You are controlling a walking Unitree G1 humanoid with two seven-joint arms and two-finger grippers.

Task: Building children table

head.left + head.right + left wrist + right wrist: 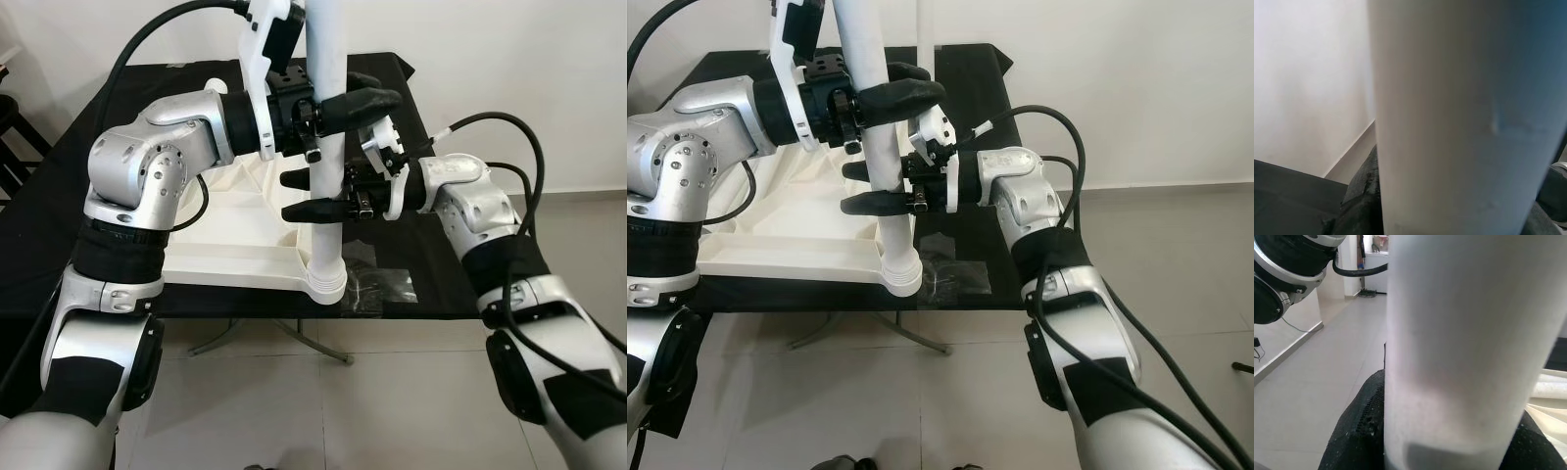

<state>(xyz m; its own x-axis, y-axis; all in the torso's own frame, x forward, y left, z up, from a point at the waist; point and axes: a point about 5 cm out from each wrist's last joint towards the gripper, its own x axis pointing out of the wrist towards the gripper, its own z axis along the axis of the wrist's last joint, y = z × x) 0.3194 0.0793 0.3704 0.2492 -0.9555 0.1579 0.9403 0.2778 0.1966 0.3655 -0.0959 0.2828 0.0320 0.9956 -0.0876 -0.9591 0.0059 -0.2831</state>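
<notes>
A white table leg point(326, 59) stands upright in the corner socket point(325, 279) of the white children's tabletop point(225, 257), which lies upside down on a black table point(78, 157). My left gripper point(377, 96) is shut on the leg high up, one black finger crossing in front of it and the other hidden behind. Lower down, my right gripper point(286, 196) reaches in from the right and is shut on the same leg, one finger on each side. Both wrist views show the leg point(1464, 117) point(1459, 342) very close, with black fingers point(1356, 431) against it.
A clear plastic wrapper point(382, 284) lies on the black table just right of the socket. The table's front edge runs close under the socket, with tiled floor point(323, 411) below. A white wall stands behind. A dark stool point(10, 122) sits at the far left.
</notes>
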